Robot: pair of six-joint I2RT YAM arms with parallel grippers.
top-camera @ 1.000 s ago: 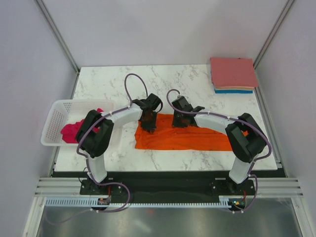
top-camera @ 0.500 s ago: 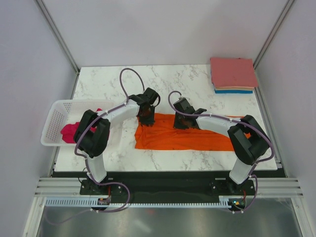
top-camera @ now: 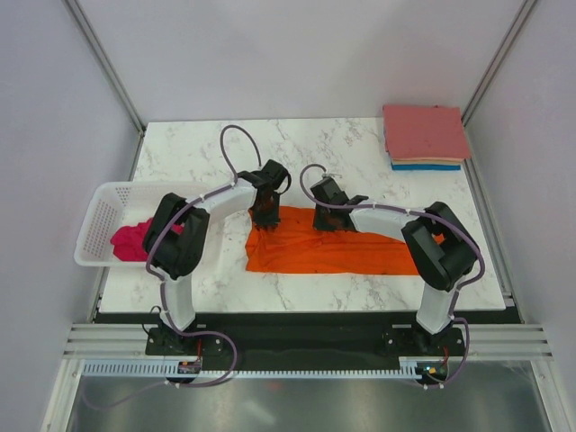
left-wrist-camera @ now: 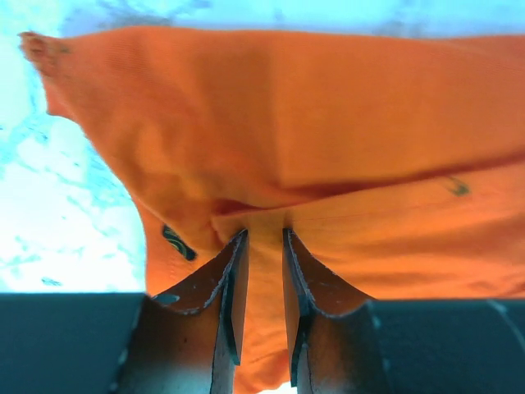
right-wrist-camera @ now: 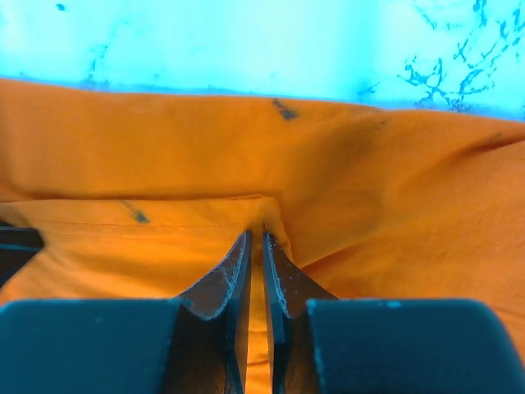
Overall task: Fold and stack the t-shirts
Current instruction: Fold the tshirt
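The bright orange t-shirt lies spread across the middle of the table, folded lengthwise. My left gripper is part open at its far left edge, with orange cloth not yet pinched between the fingers. My right gripper is shut on the far edge further right, with cloth between its fingers. The magenta-pink t-shirt lies crumpled in the white basket at the left. A stack of folded t-shirts, salmon-pink on top with peach and blue under it, sits at the far right corner.
The marble table ends at a black strip along the near side. Grey walls and metal frame posts enclose the table on three sides.
Neither gripper has carried the shirt's edge away from me toward the far side. The orange cloth lies much as before.
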